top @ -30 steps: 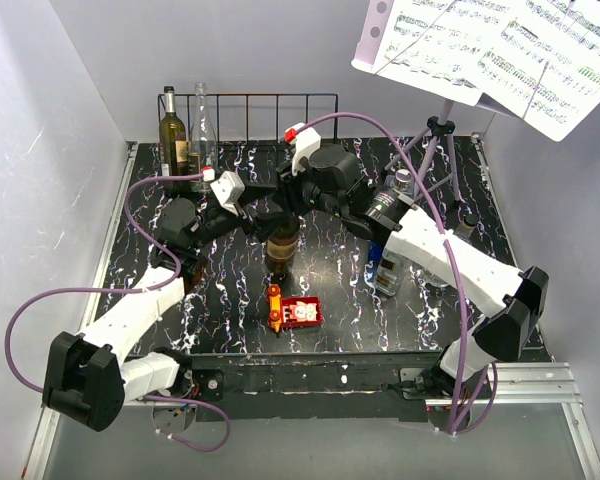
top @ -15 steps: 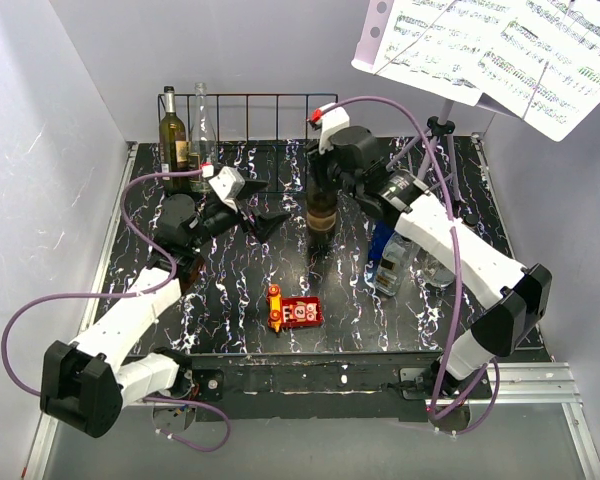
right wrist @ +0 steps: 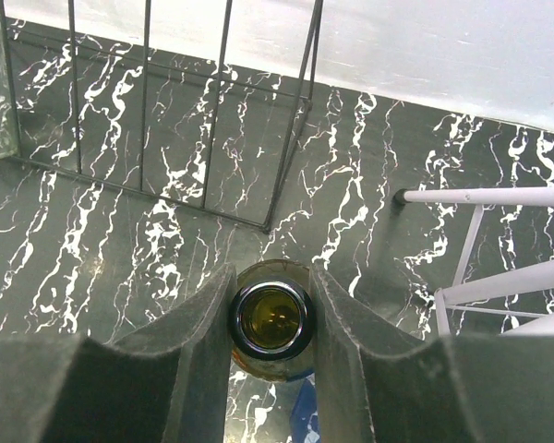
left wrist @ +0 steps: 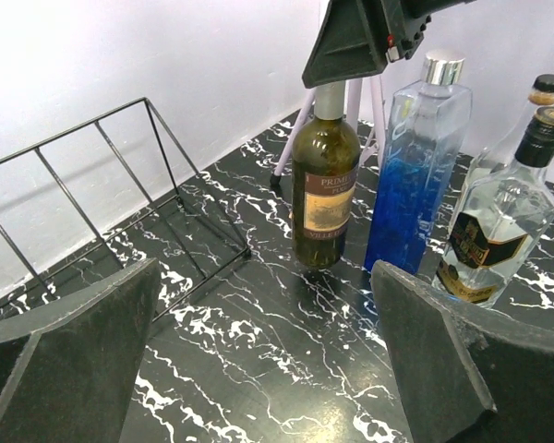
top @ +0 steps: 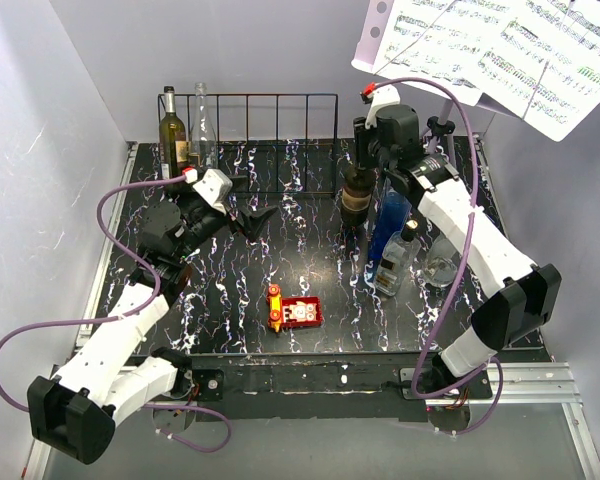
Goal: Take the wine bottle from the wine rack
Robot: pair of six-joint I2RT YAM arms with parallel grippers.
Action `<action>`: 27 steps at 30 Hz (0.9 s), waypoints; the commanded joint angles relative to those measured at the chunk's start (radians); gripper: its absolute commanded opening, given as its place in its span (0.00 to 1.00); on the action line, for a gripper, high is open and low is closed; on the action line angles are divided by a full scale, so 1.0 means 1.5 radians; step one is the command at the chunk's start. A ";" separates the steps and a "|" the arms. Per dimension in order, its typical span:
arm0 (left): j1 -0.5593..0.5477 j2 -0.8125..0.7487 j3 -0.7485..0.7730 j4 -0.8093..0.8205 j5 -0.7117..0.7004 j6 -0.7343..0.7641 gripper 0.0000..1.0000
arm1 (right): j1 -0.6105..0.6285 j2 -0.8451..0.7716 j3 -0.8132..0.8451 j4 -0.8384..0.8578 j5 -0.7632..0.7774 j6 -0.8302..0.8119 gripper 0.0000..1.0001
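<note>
The wine rack [top: 270,98] is a low black wire frame along the back wall. It also shows in the left wrist view [left wrist: 102,185] and the right wrist view [right wrist: 212,111]. A green wine bottle [top: 172,135] and a clear bottle [top: 202,120] stand in its left end slots. My right gripper [top: 365,150] is shut on the neck of a brown wine bottle [top: 357,198], upright just right of the rack's end, its base at or just above the table. Its mouth [right wrist: 271,318] sits between my right gripper's [right wrist: 272,277] fingers. My left gripper [top: 252,215] is open and empty, facing this bottle [left wrist: 325,189].
A tall blue bottle [top: 388,220] and a clear liquor bottle with a black cap [top: 392,262] stand right beside the held bottle. A tripod music stand [top: 435,135] with sheet music [top: 500,45] is at the back right. A red toy [top: 295,312] lies at front centre.
My right gripper has carried the brown bottle from the table's middle to the back right, beside the blue bottle. My left gripper has let go and drawn back a little to the left.
</note>
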 commanded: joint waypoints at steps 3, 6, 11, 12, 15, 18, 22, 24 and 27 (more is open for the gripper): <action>0.000 0.001 0.025 -0.031 -0.047 0.020 0.98 | -0.017 0.006 0.017 0.099 -0.025 0.021 0.01; 0.000 0.002 0.026 -0.038 -0.075 0.022 0.98 | -0.023 0.023 0.020 0.091 -0.025 0.020 0.01; 0.000 -0.001 0.023 -0.036 -0.089 0.030 0.98 | -0.026 0.035 0.010 0.088 -0.020 0.027 0.01; 0.000 0.002 0.023 -0.036 -0.094 0.032 0.98 | -0.026 0.036 0.007 0.087 -0.018 0.030 0.01; 0.000 0.024 0.051 -0.079 -0.163 0.038 0.98 | -0.026 0.035 0.007 0.082 -0.008 0.030 0.20; 0.000 0.060 0.103 -0.166 -0.263 0.019 0.98 | -0.026 0.033 0.017 0.070 0.000 0.032 0.47; 0.016 0.112 0.186 -0.279 -0.289 0.000 0.98 | -0.027 0.023 0.032 0.057 0.010 0.027 0.61; 0.033 0.131 0.204 -0.289 -0.314 -0.006 0.98 | -0.027 0.016 0.038 0.052 0.011 0.023 0.63; 0.075 0.159 0.243 -0.305 -0.309 -0.030 0.98 | -0.026 0.001 0.050 0.042 0.006 0.018 0.64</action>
